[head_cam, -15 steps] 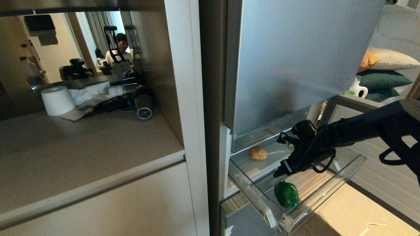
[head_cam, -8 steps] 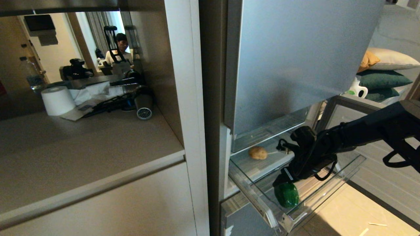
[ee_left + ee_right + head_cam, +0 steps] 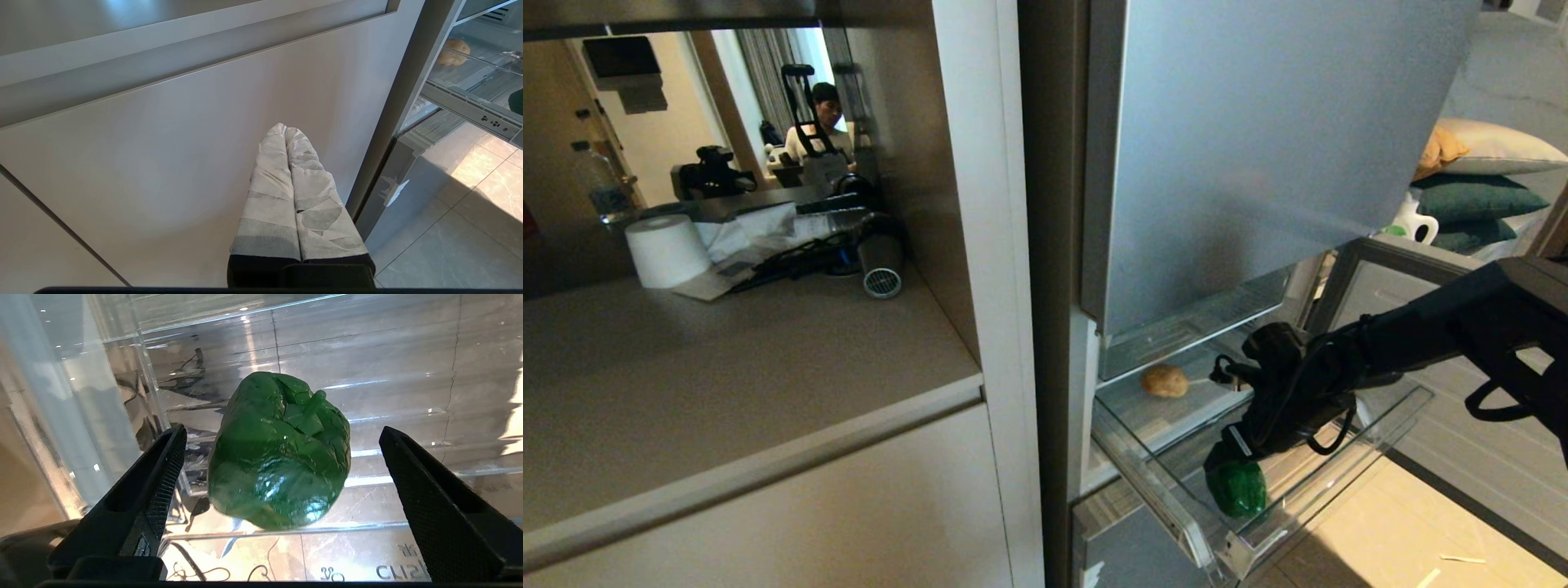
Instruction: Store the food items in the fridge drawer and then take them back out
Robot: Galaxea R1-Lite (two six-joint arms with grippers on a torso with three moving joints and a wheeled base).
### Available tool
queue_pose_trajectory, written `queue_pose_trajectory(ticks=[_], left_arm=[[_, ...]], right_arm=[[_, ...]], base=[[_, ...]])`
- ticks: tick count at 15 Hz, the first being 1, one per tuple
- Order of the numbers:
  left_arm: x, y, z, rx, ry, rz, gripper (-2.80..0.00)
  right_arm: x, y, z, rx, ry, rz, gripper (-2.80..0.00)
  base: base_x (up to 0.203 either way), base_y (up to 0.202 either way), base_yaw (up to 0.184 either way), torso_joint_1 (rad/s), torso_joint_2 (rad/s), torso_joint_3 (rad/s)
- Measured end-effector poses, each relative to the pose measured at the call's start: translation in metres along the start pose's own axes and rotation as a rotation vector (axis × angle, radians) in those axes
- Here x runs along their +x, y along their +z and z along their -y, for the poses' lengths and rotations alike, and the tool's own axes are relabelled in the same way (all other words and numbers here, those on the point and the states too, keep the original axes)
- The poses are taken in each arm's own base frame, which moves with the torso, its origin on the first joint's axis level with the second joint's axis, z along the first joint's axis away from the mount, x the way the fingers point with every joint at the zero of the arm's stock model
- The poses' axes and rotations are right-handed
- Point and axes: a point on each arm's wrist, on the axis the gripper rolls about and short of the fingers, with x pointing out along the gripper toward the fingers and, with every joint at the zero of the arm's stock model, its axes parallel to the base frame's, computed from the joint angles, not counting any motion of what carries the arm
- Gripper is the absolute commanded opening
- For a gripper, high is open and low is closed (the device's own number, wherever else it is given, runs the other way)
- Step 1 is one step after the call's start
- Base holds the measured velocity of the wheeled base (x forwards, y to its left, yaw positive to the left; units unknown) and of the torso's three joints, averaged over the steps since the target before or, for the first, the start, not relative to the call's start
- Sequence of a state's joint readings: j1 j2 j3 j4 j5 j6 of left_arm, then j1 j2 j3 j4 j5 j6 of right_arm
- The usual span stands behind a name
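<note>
The glossy green bell pepper (image 3: pixel 1237 488) lies near the front corner of the pulled-out clear fridge drawer (image 3: pixel 1339 482). The tan potato (image 3: pixel 1165 380) rests at the drawer's back, under the silver door. My right gripper (image 3: pixel 1218 459) reaches down into the drawer, just over the pepper. In the right wrist view that gripper (image 3: pixel 282 430) stands open, its black fingers (image 3: pixel 163 465) either side of the pepper (image 3: pixel 280 451) with gaps on both sides. My left gripper (image 3: pixel 284 131) is shut and empty, its taped fingers parked before a beige cabinet door (image 3: pixel 163 155); the potato (image 3: pixel 451 52) shows past it.
The tall silver fridge door (image 3: pixel 1258 147) hangs above the drawer. A beige counter (image 3: pixel 727 367) on the left carries a paper roll (image 3: pixel 666 249) and clutter, with a person (image 3: pixel 825 106) reflected behind. Cushions (image 3: pixel 1478 196) and a white jug (image 3: pixel 1417 224) lie beyond the fridge.
My right gripper has come down and forward inside the drawer, from above the pepper to right at it. Pepper, potato and drawer have stayed put.
</note>
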State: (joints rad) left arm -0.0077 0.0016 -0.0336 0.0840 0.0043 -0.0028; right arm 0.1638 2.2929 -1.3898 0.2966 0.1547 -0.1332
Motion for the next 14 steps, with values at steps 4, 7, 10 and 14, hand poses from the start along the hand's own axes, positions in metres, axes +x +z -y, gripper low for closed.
queue_pose_trajectory(ticks=[4, 7, 10, 14], left_arm=[[0.000, 0.000, 0.000, 0.000, 0.000, 0.000, -2.80], [0.000, 0.000, 0.000, 0.000, 0.000, 0.000, -2.80], [0.000, 0.000, 0.000, 0.000, 0.000, 0.000, -2.80], [0.000, 0.000, 0.000, 0.000, 0.000, 0.001, -2.80]], right_arm=[[0.012, -0.007, 0.001, -0.010, -0.031, 0.043, 0.00], [0.017, -0.012, 0.001, -0.009, -0.031, 0.037, 0.00], [0.020, -0.012, -0.006, -0.023, -0.029, 0.030, 0.00], [0.022, -0.012, -0.011, -0.030, -0.037, 0.023, 0.00]], base=[[0.000, 0.000, 0.000, 0.000, 0.00, 0.000], [0.000, 0.000, 0.000, 0.000, 0.00, 0.000], [0.000, 0.000, 0.000, 0.000, 0.00, 0.000], [0.000, 0.000, 0.000, 0.000, 0.00, 0.000]])
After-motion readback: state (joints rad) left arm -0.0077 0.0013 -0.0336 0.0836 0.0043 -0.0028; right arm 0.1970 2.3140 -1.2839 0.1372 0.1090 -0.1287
